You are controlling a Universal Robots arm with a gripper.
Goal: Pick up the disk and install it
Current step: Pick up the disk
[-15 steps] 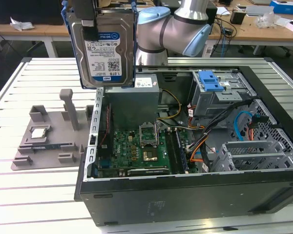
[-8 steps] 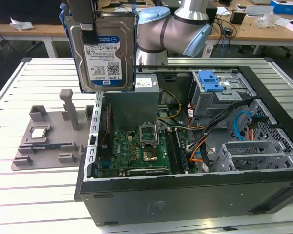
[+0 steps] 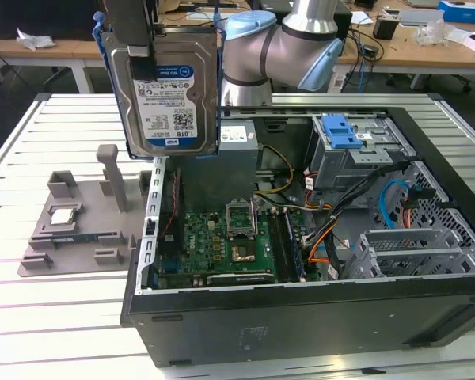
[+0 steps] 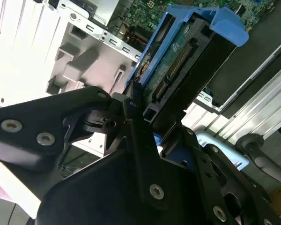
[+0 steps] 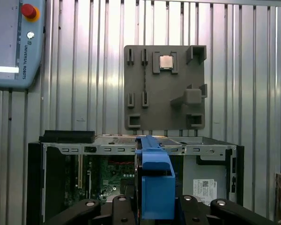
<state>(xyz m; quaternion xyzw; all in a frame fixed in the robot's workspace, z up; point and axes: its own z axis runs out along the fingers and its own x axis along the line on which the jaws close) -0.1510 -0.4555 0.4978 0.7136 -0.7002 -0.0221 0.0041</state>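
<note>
Where the black fingers [image 4: 132, 105] close in the second wrist view, they are clamped on the connector end of the disk [image 4: 178, 61]. One pad presses its blue rail, and the far pad is mostly hidden behind the drive's body. From across the room, in the exterior view, the gripper [image 3: 142, 57] comes down out of the top edge of the frame, so its upper part is cut off. It holds the disk [image 3: 170, 95] upright in the air with the blue-and-white label facing outward. The drive hangs above the wall of the open computer case [image 3: 301, 317] on the exterior view's left, touching nothing, and it blocks part of the arm [image 3: 293, 39] behind it. In the first wrist view the disk [image 5: 154, 180] is seen edge-on as a blue strip that covers the middle of the case's interior. Inside the case lies the green motherboard [image 3: 222, 237], and a grey drive cage [image 3: 344, 131] with a blue latch sits towards the back. Right beside the case, on the slatted table [image 3: 32, 317], a grey fixture plate [image 3: 71, 229] carries a small square chip [image 3: 61, 215].
</note>
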